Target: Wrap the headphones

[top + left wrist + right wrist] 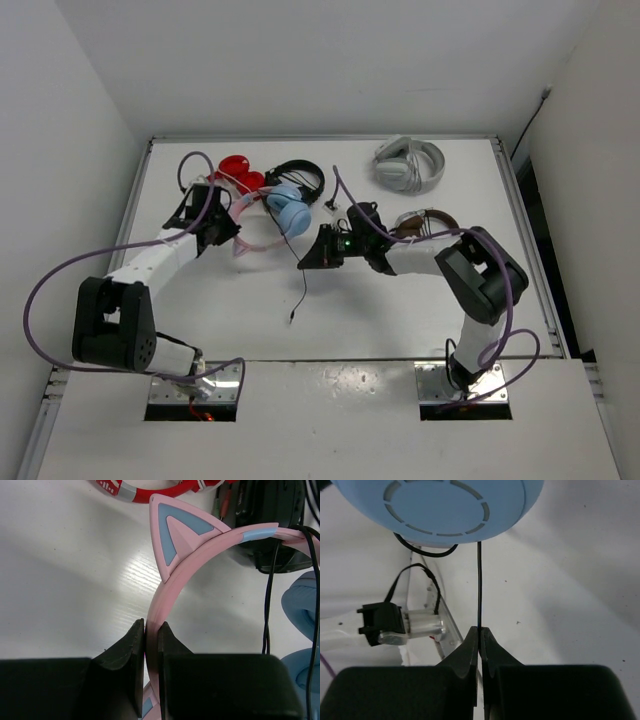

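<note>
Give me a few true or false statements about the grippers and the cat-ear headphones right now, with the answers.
1. The left gripper is shut on the pink headband. True.
2. The right gripper grips the blue ear cup. False: it pinches only the black cable, clear of the cup.
3. The cable is fully wound around the headband. False: a long stretch trails loose beyond the right gripper.
4. A grey pair lies at the table's far right. True.
</note>
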Action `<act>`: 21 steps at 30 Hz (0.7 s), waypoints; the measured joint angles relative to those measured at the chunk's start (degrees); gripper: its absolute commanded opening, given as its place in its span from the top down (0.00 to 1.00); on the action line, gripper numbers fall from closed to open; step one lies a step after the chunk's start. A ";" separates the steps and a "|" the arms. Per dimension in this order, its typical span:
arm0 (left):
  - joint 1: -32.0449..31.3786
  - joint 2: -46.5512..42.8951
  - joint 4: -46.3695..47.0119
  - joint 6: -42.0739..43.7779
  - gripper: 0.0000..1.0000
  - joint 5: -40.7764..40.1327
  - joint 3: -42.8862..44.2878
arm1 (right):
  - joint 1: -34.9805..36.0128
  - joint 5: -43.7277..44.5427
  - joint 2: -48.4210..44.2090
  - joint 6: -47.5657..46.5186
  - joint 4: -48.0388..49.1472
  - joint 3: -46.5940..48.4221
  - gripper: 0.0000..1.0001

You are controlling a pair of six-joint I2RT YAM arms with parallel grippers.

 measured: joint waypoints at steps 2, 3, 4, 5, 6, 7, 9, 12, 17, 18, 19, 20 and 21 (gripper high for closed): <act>-1.01 0.72 0.11 0.85 1.00 -1.42 0.02 | 0.61 0.59 0.85 -1.81 -1.20 0.11 1.00; -1.55 1.09 0.15 1.27 1.00 -2.10 0.02 | 0.85 0.74 1.29 -2.49 -1.66 0.15 1.00; -1.90 1.44 0.24 1.70 1.00 -2.60 0.02 | 1.09 1.05 1.77 -3.19 -2.16 0.22 1.00; -2.27 1.86 0.24 2.16 1.00 -3.13 0.02 | 1.29 1.27 2.14 -3.69 -2.60 0.24 1.00; -2.56 2.23 0.28 2.60 1.00 -3.67 0.02 | 1.40 1.55 2.47 -4.20 -3.02 0.24 1.00; -2.80 2.54 0.28 2.93 1.00 -4.02 0.02 | 1.40 1.66 2.73 -4.59 -3.37 0.24 1.00; -3.37 3.08 0.44 3.96 1.00 -5.16 0.00 | 1.40 1.99 3.02 -5.42 -3.89 0.24 1.00; -4.50 3.61 1.31 5.03 1.00 -6.54 -0.24 | 1.40 2.12 3.04 -7.04 -4.26 0.15 0.92; -5.92 5.11 4.68 5.40 1.00 -9.79 -0.35 | 1.64 1.33 3.04 -9.25 -6.62 -0.79 0.64; -5.97 5.38 5.09 5.46 1.00 -10.12 -0.35 | 1.66 1.27 3.04 -9.70 -7.21 -0.92 0.59; -6.08 5.75 5.53 5.49 1.00 -10.38 -0.35 | 1.66 1.14 3.04 -10.19 -7.65 -1.01 0.59; -6.19 6.10 5.88 5.53 1.00 -10.56 -0.35 | 1.66 0.85 3.04 -10.69 -8.17 -1.05 0.59; -6.27 6.49 6.14 5.55 1.00 -10.64 -0.35 | 1.64 0.50 3.04 -11.23 -8.70 -1.05 0.59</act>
